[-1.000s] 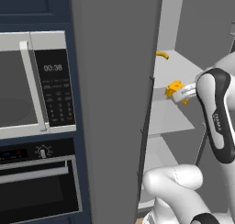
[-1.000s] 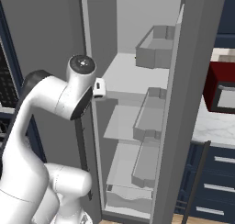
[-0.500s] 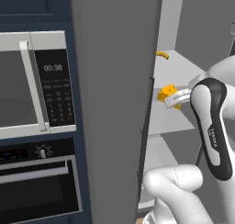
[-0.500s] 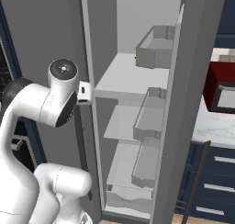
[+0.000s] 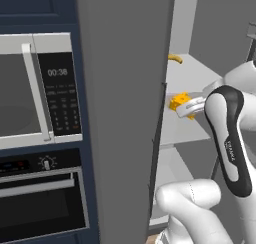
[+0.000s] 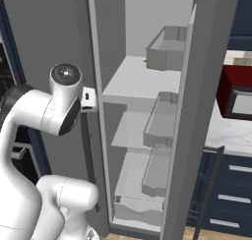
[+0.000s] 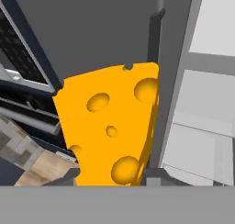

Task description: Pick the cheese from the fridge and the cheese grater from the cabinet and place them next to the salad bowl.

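Observation:
The cheese, an orange-yellow wedge with holes, sits between my fingertips, and my gripper is shut on it. From the left base the cheese hangs in my gripper just above a pale shelf of the fridge, close to the edge of the open grey door. From the right base, the fridge stands open, showing its shelves and door bins. The cheese grater, the cabinet and the salad bowl are out of view.
A microwave with an oven under it stands left of the fridge door. A yellow curved item lies on the upper shelf. A red appliance rests on a marble counter above navy drawers.
My hand has drawn the cheese a little left and down, toward the fridge door's edge. The arm's elbow has swung left in the right base view.

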You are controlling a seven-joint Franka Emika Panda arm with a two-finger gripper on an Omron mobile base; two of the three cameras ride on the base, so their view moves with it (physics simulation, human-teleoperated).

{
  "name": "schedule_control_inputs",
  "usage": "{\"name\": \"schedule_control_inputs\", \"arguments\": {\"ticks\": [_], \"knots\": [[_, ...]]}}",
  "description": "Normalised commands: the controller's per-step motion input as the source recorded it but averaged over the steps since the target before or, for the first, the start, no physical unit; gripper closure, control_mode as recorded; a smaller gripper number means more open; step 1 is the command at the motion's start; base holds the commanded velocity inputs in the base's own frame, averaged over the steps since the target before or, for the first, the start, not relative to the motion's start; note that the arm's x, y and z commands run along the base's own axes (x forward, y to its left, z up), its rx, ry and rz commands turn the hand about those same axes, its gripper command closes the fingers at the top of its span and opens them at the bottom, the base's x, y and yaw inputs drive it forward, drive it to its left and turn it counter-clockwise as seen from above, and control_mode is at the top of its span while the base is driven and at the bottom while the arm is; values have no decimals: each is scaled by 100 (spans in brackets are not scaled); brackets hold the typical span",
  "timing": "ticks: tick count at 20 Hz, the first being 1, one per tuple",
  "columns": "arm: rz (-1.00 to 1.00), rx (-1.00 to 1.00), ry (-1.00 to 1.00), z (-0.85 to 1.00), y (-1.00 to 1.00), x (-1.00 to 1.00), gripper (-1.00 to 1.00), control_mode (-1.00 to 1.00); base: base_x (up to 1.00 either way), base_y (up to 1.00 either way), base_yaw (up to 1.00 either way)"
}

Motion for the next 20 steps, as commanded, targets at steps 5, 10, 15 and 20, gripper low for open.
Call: {"name": "schedule_control_inputs", "arguments": {"ticks": [5,10,15,20], "knots": [[0,0,0,0,0,0,100,100,-63,0,-5],[0,0,0,0,0,0,100,100,-47,4,13],[0,0,0,0,0,0,100,100,-26,13,70],[0,0,0,0,0,0,100,100,-21,12,94]]}}
